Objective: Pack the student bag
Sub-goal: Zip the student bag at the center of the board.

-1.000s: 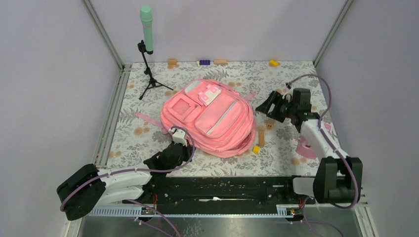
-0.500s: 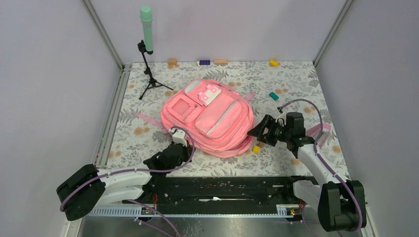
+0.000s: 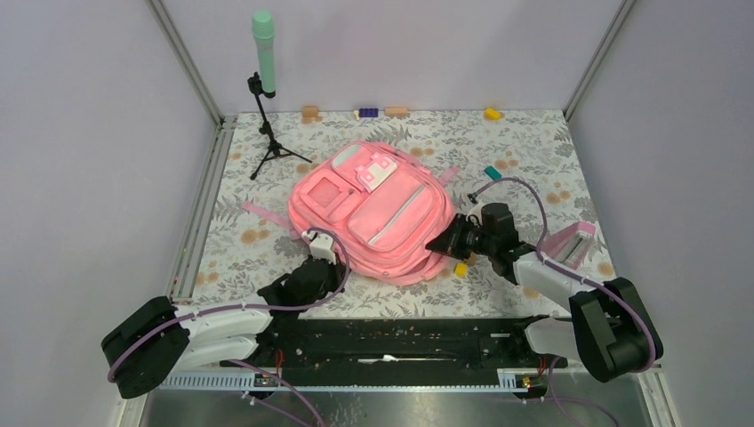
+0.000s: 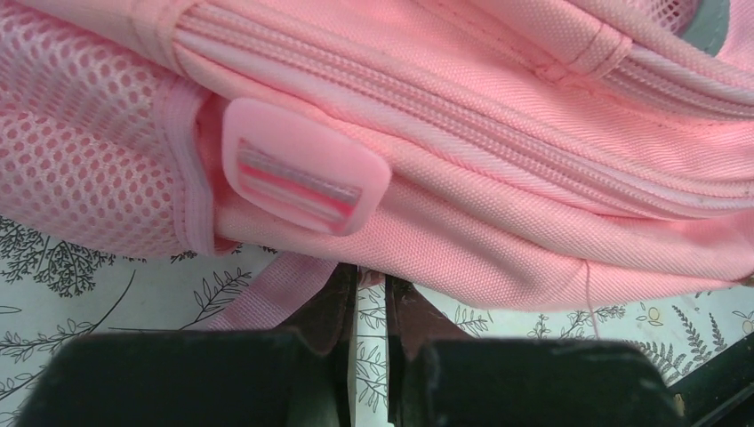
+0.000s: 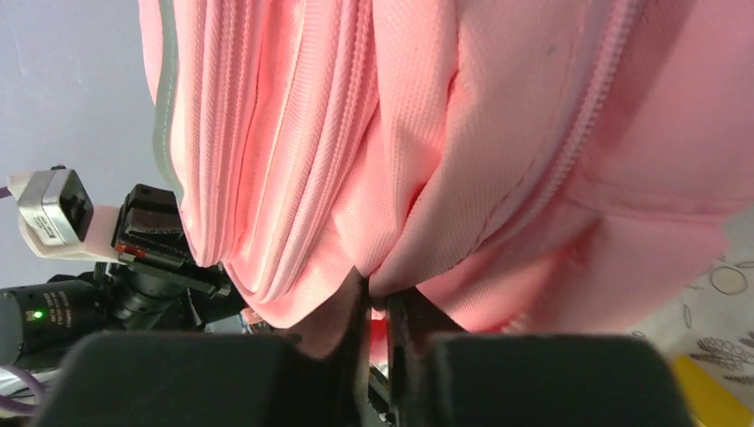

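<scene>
Bag: the large pink fabric backpack (image 3: 373, 213) lies front-up in the middle of the floral tablecloth (image 3: 533, 147).
Top view: I see the left gripper (image 3: 333, 265) and the right gripper (image 3: 434, 242) at its near edge, finger gaps too small to read.
Left wrist: fingers (image 4: 324, 311) closed to a slit at the bottom seam; I cannot tell whether they pinch fabric.
Right wrist: fingers (image 5: 338, 320) nearly together, clamping a fold of the backpack.

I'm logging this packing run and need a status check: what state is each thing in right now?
student bag: lying flat, front up, main compartment unzipped.
left gripper: nearly closed at the bag's edge, grip unclear.
right gripper: shut, pinching bag fabric.
pencil case: seemingly open.
microphone: upright on its tripod.
</scene>
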### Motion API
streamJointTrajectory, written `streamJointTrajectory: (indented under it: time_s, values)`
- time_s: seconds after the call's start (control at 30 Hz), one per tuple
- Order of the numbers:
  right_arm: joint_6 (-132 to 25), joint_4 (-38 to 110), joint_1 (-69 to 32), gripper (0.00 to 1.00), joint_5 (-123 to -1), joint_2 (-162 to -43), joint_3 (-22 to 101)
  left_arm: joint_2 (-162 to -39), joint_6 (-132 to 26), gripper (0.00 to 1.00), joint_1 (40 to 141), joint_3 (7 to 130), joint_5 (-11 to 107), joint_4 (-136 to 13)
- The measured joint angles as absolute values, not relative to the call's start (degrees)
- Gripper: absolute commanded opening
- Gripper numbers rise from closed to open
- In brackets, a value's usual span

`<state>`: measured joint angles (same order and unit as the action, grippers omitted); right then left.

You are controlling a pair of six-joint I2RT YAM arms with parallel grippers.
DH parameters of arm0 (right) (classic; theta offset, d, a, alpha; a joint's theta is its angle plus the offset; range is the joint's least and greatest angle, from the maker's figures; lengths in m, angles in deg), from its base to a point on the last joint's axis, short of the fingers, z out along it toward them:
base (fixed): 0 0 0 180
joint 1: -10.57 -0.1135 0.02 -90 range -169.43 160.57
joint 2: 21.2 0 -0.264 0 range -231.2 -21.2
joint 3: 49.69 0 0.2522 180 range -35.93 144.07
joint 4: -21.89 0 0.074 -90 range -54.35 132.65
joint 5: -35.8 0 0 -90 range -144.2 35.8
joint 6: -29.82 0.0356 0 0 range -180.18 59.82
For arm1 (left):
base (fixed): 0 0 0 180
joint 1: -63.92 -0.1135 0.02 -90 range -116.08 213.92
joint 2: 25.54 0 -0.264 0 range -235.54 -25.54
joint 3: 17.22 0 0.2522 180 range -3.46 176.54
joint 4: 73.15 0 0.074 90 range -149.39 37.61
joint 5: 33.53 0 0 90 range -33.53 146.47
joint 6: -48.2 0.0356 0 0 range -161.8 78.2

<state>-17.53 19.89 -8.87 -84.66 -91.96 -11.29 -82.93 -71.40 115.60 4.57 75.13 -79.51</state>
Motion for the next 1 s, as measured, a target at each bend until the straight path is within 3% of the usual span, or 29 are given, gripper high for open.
streamJointTrajectory:
  time_s: [0.27, 1.0]
  values:
    - [-12.2, 13.4, -14.9, 0.00, -79.1, -92.0, -13.2, -82.1, -72.2, 0.00, 117.2, 4.5, 75.2, -78.7]
    - [-7.4, 7.8, -25.2, 0.00, -64.2, -92.5, -14.0, -90.5, -81.2, 0.00, 135.4, 12.6, 84.0, -78.5]
